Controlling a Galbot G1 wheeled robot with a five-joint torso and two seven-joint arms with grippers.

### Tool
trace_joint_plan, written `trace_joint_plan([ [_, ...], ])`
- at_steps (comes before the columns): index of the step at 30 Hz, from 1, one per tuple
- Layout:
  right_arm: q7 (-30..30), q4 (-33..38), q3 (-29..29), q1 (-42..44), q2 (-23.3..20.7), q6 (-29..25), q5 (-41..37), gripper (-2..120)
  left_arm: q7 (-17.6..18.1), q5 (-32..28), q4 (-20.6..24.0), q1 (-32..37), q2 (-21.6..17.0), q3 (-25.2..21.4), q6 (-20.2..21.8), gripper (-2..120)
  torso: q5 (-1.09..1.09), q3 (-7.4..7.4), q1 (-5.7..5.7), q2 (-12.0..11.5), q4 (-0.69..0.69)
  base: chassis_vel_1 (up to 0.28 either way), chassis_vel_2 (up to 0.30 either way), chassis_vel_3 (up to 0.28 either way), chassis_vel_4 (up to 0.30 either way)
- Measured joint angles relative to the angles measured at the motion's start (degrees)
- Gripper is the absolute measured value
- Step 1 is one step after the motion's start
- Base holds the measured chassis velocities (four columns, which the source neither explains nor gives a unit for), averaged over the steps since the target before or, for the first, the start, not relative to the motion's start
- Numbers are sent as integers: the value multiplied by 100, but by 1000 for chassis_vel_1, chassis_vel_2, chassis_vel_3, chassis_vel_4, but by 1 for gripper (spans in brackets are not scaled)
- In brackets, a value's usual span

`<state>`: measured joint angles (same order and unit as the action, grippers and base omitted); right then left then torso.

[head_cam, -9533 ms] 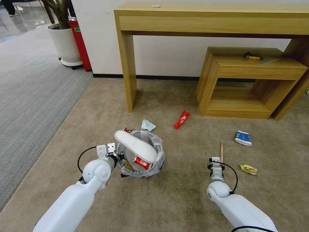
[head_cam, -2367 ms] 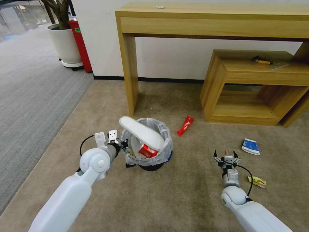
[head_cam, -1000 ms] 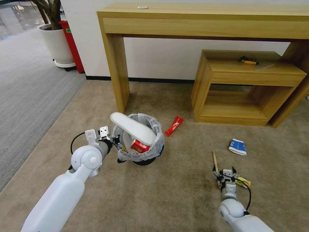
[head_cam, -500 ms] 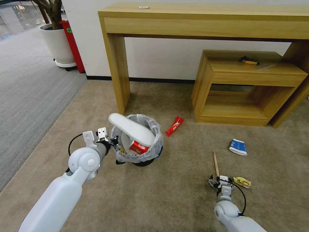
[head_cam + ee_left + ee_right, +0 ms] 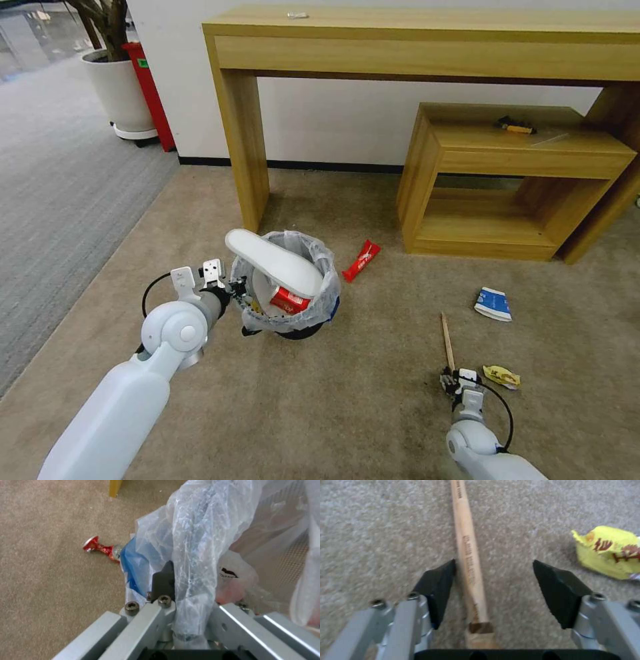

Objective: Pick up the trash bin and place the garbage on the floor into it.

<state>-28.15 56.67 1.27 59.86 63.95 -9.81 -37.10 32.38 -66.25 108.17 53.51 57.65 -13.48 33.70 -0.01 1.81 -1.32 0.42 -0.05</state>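
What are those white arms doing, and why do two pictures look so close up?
The white arms belong to a robot tidying up. The wide picture comes from a camera on its head; the close ones from cameras on its wrists. Its left gripper pinches the rim of the trash bin, which holds a white slipper. Its right gripper is open around a wooden stick on the floor, one finger against it. A yellow wrapper, a blue-white carton and a red wrapper lie nearby.
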Motion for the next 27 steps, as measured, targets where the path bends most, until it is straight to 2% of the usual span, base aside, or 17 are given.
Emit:
trace_joint_plan([
  [8, 11, -70, -20, -25, 61, -45, 85, 60, 3, -12, 104, 77, -33, -59, -9, 0, 0, 0, 0, 0, 0, 0, 0, 0, 0],
  [13, 11, -88, -36, -51, 41, -45, 113, 52, 7, -14, 113, 76, -26, -63, -15, 0, 1, 0, 0, 0, 1, 0, 0, 0, 0],
  [15, 10, -97, -40, -53, 38, -45, 122, 45, 8, -14, 113, 71, -19, -63, -16, 0, 1, 0, 0, 0, 1, 0, 0, 0, 0],
  [16, 10, -97, -40, -53, 38, -45, 122, 45, 8, -14, 113, 71, -19, -63, -16, 0, 1, 0, 0, 0, 1, 0, 0, 0, 0],
  [18, 10, -112, -42, -52, 38, -53, 134, 34, 10, -14, 111, 58, -13, -62, -16, 0, 1, 0, 0, 0, 1, 0, 0, 0, 0],
  [21, 11, -120, -42, -51, 37, -66, 144, 26, 15, -14, 107, 48, -4, -58, -16, 0, 0, 0, 0, 0, 1, 0, 0, 0, 0],
  [23, 11, -121, -42, -46, 10, -77, 146, 15, 22, -14, 104, 47, 5, -55, -17, 0, 1, 0, 0, 0, 0, 0, 0, 0, 0],
  [26, 11, -121, -40, -47, -8, -82, 148, 9, 23, -14, 104, 48, 7, -55, -18, 0, -1, 0, 0, 0, 0, 0, 0, 0, 0],
  [27, 11, -119, -37, -50, -26, -84, 148, 2, 24, -13, 104, 51, 7, -55, -18, 0, 0, 0, 0, 0, 0, 0, 0, 0, 0],
])
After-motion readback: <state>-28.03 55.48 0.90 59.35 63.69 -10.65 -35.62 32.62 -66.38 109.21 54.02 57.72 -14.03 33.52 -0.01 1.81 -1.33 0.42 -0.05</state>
